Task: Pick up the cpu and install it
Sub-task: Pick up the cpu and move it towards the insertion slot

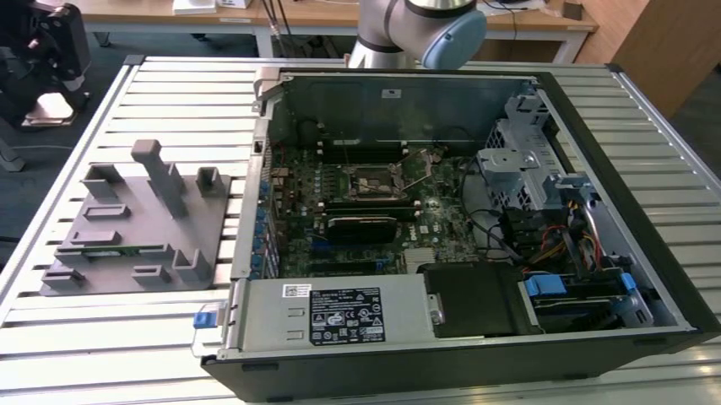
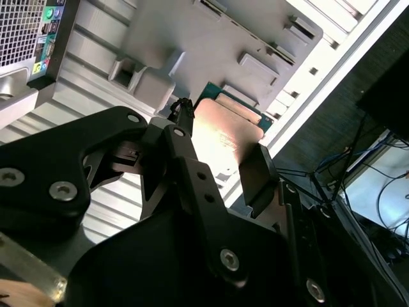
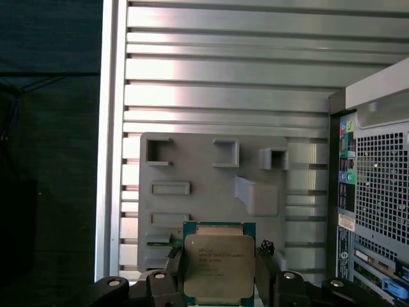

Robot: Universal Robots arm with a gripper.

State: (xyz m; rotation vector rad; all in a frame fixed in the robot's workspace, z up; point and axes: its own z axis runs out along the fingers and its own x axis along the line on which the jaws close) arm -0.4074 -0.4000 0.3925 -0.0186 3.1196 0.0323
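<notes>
up in the gripper (image 3: 220, 278), the cpu (image 3: 219, 262) is hanging clamped by two opposite edges, clear of the grey tray (image 3: 211, 160). it is looking light, stiff and fragile, so the edges are seeming the safest hold.

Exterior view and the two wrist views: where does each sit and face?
Exterior view: high up, looking down on the open computer case and grey tray; the arm shows.
First wrist view: on the wrist, looking past the tool at the tray.
Second wrist view: beside the tool, angled toward the tray.
Both wrist views share the cpu in the tool.
</notes>
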